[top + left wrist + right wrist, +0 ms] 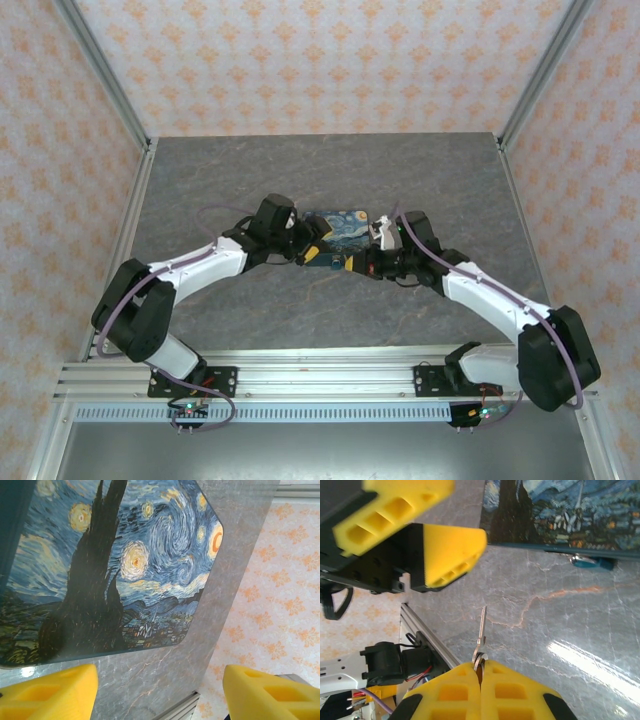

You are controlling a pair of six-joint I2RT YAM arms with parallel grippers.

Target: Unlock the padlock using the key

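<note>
My right gripper [480, 666] is shut on the bow of a small silver key [482, 627]. The key's blade sticks straight out ahead of the fingertips, above the grey marble tabletop. A small teal thing with a silver part, apparently the padlock [592, 562], hangs on the front of the Starry Night box [570, 510]. My left gripper [160, 692] hangs open over the edge of the box [125, 565], with nothing between its yellow fingers [452, 552]. From above, the left gripper [312, 250] and the right gripper [352, 265] nearly meet at the box's near edge.
The painted box stands mid-table on the grey marble surface [320, 170]. Patterned walls with metal posts close in the back and sides. An aluminium rail [320, 375] with the arm bases runs along the near edge.
</note>
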